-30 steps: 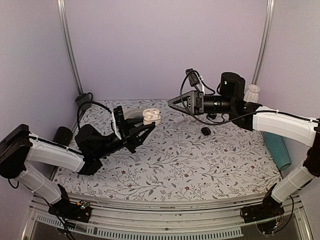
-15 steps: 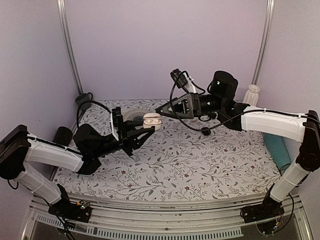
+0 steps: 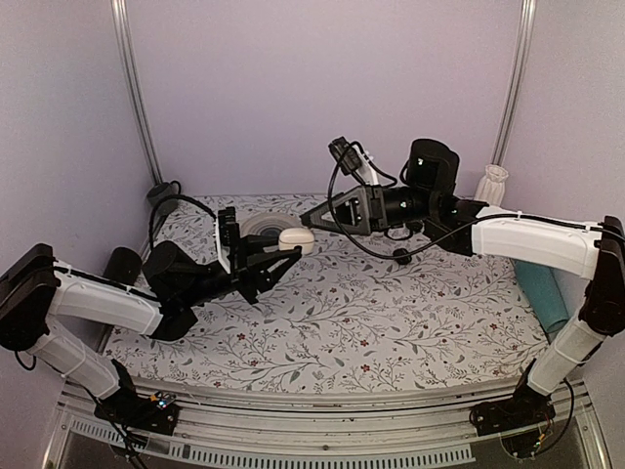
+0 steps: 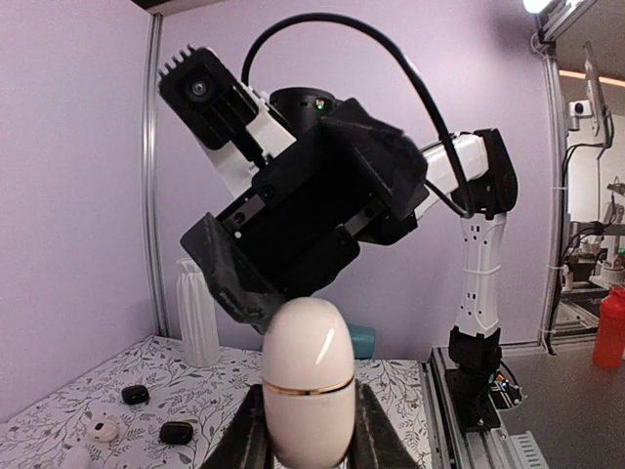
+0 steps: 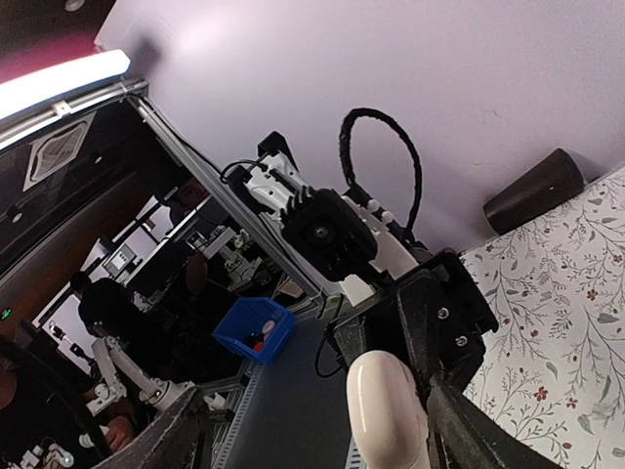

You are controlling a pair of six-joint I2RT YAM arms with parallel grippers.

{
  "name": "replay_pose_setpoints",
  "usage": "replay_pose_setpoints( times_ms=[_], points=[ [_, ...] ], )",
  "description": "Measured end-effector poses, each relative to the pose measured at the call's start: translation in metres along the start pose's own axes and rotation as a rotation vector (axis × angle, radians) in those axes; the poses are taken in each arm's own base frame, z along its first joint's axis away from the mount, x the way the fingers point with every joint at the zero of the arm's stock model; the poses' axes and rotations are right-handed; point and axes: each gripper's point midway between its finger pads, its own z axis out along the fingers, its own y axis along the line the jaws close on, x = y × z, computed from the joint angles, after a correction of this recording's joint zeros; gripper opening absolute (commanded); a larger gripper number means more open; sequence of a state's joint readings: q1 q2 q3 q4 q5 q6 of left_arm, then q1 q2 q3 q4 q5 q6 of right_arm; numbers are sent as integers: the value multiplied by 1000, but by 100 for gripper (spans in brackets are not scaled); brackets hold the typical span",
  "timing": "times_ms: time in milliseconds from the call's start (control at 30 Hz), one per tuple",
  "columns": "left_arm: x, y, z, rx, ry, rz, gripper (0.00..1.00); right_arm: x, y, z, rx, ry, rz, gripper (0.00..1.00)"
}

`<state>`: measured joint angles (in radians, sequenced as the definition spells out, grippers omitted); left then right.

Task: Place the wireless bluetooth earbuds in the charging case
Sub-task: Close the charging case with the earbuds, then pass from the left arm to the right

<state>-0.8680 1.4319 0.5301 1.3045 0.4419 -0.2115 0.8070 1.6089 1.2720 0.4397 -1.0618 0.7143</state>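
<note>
one gold seam [image 4: 308, 388] across charging case [image 4: 307, 342], left-wrist view only

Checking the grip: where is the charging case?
Top view, left of centre: the charging case is clamped in the left hand, with the open right hand close beside it.

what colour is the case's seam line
Gold, on the white charging case; clearest in left wrist view.

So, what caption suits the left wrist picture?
Left tool pinches the closed white charging case upright, right tool poised open over its top.
</note>
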Motion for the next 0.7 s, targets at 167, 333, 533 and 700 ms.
replay_pose_setpoints(
  times_ms=[167, 333, 533, 700],
  points=[
    [0, -1, 0, 6, 1, -20, 0, -3, -20, -4, 145, -43, -11, 68],
    [1, -1, 0, 12, 4, -68, 0, -4, -22, -14, 242, -75, -97, 66],
    [0, 7, 3, 2, 22, -165, 0, 8, -19, -13, 298, -76, -202, 65],
    [-4, 9, 7, 12, 24, -233, 0, 12, -21, -11, 310, -68, -247, 61]
  ],
)
